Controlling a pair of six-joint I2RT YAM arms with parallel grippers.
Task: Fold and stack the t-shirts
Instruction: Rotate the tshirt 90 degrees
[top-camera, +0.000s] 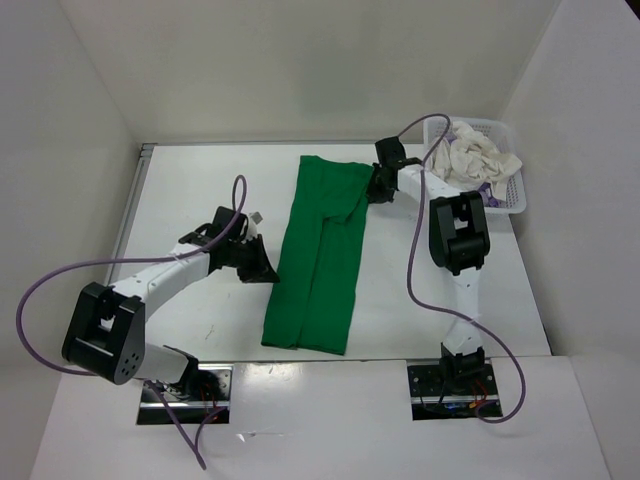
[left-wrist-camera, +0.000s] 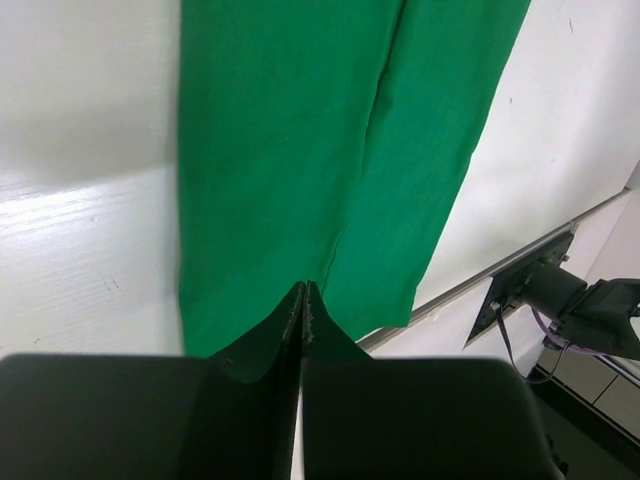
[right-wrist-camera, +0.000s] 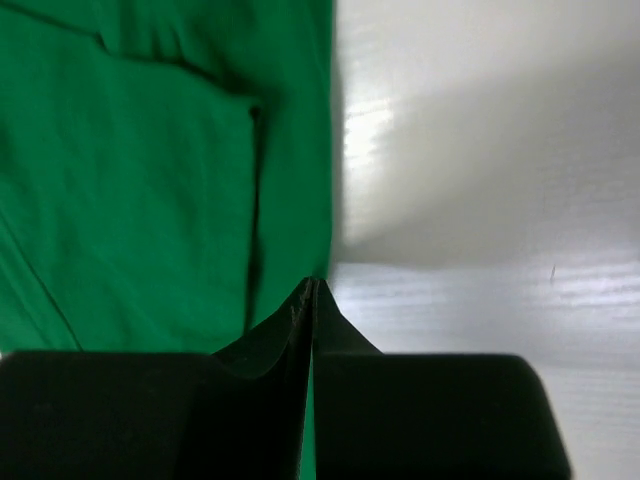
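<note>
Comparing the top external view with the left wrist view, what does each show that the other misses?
Only top external: a white plastic lattice basket holding a crumpled white-cream cloth shirt, plus the right gripper. Only left wrist: a close-up of the shut left gripper, tips at the cloth's edge. Both: the bright green trousers, folded into a long strip on the white table.
</note>
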